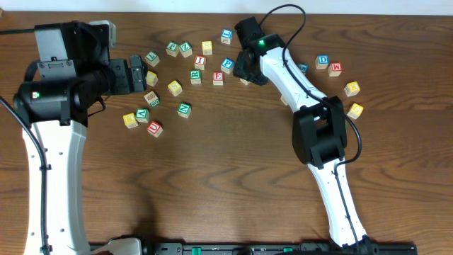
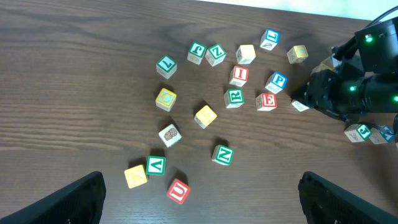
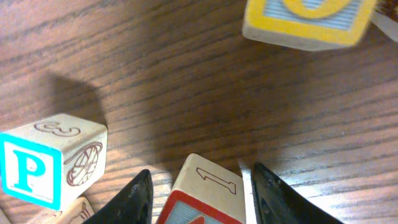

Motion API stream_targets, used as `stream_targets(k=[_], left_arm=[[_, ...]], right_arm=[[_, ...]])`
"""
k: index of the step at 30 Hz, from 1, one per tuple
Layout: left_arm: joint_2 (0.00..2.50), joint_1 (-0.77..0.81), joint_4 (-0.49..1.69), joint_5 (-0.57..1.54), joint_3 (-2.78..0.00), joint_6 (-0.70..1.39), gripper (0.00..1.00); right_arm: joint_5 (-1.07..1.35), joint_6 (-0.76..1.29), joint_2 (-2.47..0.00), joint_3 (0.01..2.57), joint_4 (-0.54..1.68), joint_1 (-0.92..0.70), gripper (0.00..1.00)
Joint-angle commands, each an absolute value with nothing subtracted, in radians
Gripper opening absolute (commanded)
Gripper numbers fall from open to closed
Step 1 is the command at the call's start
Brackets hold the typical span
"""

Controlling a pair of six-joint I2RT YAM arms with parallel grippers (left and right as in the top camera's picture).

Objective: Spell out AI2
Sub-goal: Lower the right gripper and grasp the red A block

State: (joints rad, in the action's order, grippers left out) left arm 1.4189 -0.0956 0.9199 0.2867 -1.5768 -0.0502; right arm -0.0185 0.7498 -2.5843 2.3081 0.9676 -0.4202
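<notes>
My right gripper [image 3: 200,174] [image 1: 248,71] is down on the table among the back cubes, its two black fingers either side of a red-framed cube [image 3: 214,186]. A slit of table still shows beside the left finger. That cube's side bears an outlined "1"; its red character is cut off, only a peak showing. The red "I" cube [image 1: 200,61] [image 2: 239,74] lies to its left, apart. A blue-printed cube [image 1: 226,34] [image 2: 270,38] sits at the back; I cannot read its character. My left gripper [image 2: 200,180] [image 1: 141,74] hangs wide open and empty above the left cluster.
Loose cubes lie around: blue "P" [image 3: 37,168] [image 1: 226,65], red "E" [image 1: 218,78], red "U" [image 2: 178,190], green ones [image 2: 222,154], yellow ones [image 2: 205,116]. A yellow-framed cube [image 3: 308,22] is just beyond the right fingers. More cubes [image 1: 335,69] lie right of the arm.
</notes>
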Motion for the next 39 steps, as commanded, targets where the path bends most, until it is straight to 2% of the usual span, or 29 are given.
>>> stream_targets(k=[1,10,20,25,29,39], left_arm=[[1.425,-0.1,0.924,0.295,-1.601,-0.059,0.98],[1.425,-0.1,0.924,0.295,-1.601,-0.059,0.98],[1.425,-0.1,0.924,0.295,-1.601,-0.059,0.98],[1.425,-0.1,0.924,0.295,-1.601,-0.059,0.98],[1.425,-0.1,0.924,0.295,-1.601,-0.059,0.98],[1.425,-0.1,0.924,0.295,-1.601,-0.059,0.98]], right_arm=[[-0.024,0.6,-2.588,2.296,0.976,-0.42,0.4],[-0.023,0.403,-2.587,2.296,0.991,-0.417,0.37],[-0.023,-0.009,-2.587,2.296,1.022,-0.418,0.38],[-0.001,0.031,-2.587,2.296,1.023,-0.414,0.5],[0.007,0.124,-2.587,2.296,1.024,-0.413,0.5],[0.01,0.262,-2.586,2.309,1.018,-0.411,0.33]])
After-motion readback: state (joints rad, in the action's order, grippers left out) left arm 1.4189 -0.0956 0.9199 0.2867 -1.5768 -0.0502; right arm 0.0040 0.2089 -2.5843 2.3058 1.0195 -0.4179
